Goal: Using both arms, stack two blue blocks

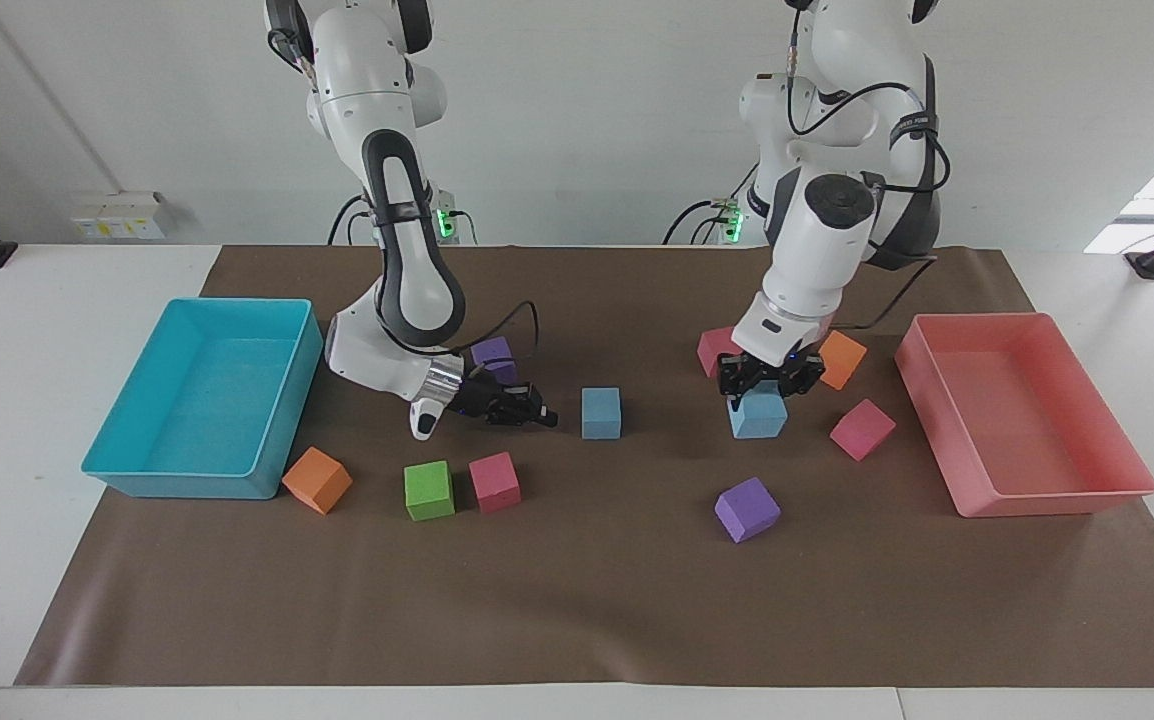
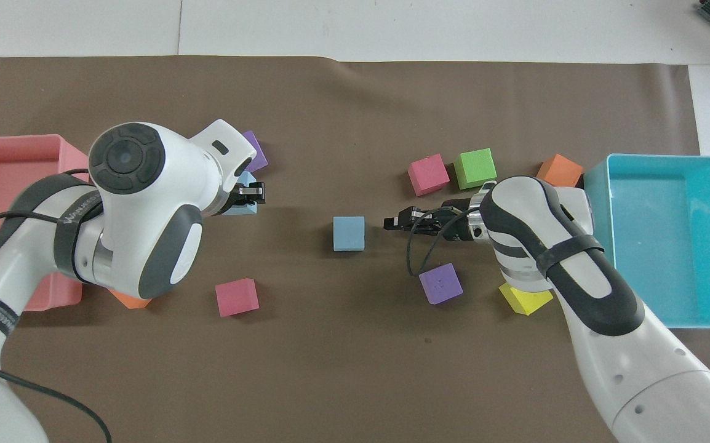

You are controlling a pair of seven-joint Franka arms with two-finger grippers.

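- Gripping one blue block (image 1: 759, 413), the left gripper (image 1: 770, 383) hung clamped on it above the brown mat (image 1: 577, 600), over ground near a pink cube (image 1: 862, 429) and an orange cube (image 1: 842, 359).
- Right gripper (image 1: 535, 413) lay low, fingertips pinched together, empty, just beside the second blue block (image 1: 601, 413) resting mid-mat.
- Turquoise tray (image 1: 137, 470) and pink tray (image 1: 1057, 495) sat at the mat's ends.

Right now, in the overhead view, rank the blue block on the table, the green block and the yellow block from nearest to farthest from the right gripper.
From the right gripper:
1. Blue block, lying just ahead of its tips.
2. Green block, farther from the robots.
3. Yellow block, nearer the robots, under the right arm.
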